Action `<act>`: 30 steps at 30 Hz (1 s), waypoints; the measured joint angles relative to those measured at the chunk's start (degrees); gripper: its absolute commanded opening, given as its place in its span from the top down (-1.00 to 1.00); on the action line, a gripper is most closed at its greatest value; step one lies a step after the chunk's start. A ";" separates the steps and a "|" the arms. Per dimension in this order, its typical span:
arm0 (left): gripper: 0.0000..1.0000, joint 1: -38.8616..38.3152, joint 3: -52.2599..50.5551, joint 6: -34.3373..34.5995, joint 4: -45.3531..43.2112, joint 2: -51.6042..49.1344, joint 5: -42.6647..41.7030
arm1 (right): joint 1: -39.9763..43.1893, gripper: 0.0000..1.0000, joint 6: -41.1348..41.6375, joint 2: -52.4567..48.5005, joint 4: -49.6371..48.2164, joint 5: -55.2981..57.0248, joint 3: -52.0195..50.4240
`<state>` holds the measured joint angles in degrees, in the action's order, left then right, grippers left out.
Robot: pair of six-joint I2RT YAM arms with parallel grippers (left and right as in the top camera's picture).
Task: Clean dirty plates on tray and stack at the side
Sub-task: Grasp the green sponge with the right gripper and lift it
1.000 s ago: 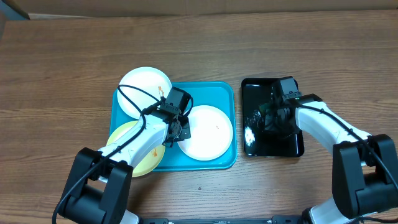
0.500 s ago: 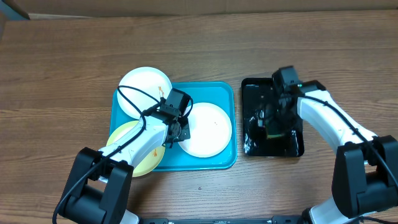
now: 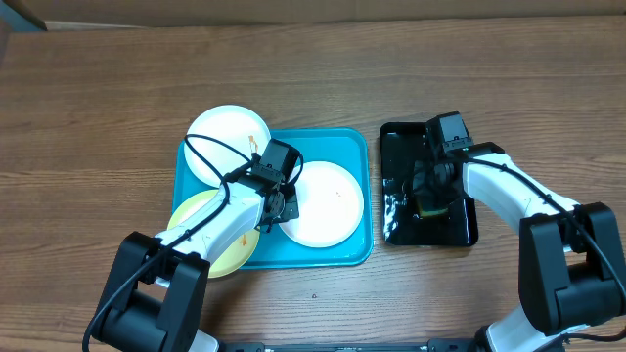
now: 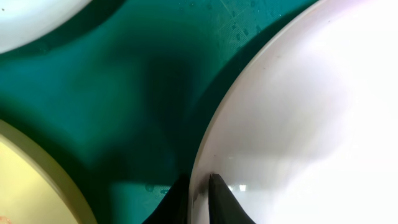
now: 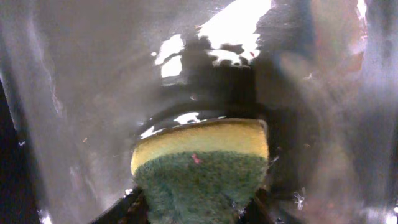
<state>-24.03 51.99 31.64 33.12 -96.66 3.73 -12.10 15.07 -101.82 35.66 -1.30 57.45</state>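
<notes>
L fingers [image 4: 224,205]: clenched on left rim of white plate [image 4: 298,124]; one finger inside the rim, the other outside it, over tray floor.
White plate: lies flat in right half of turquoise tray [image 4: 124,112].
R fingers [image 5: 124,211]: one each side of sponge [image 5: 199,162], touching both flanks; firm squeeze or not, can't tell.
Sponge: green scrub face toward cam, yellow foam beyond; over wet, glossy black tray [image 3: 396,147].
Other plates: 2nd white plate [image 3: 228,137] overhangs tray's far-left corner, orange smear near its right edge; yellow-green plate [image 3: 188,217] overhangs near-left corner, partly covered by L arm [image 3: 220,227].
Trays: side by side on wood bench [image 3: 98,98], not touching, black one on the right.
</notes>
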 measured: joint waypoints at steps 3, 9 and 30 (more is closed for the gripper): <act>0.69 0.00 0.00 0.00 0.00 0.00 0.00 | 0.07 -0.51 0.13 0.00 1.77 -1.79 0.98; 0.63 0.00 0.00 -0.02 0.28 0.00 0.09 | 0.00 -0.99 -0.04 -0.04 11.52 -4.70 8.46; 0.62 0.00 0.00 0.00 0.37 0.00 0.44 | -0.04 0.38 -0.15 0.07 9.86 -0.76 0.50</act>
<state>-24.03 51.99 31.64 33.50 -96.66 4.16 -12.14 14.92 -101.75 45.52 -2.07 57.95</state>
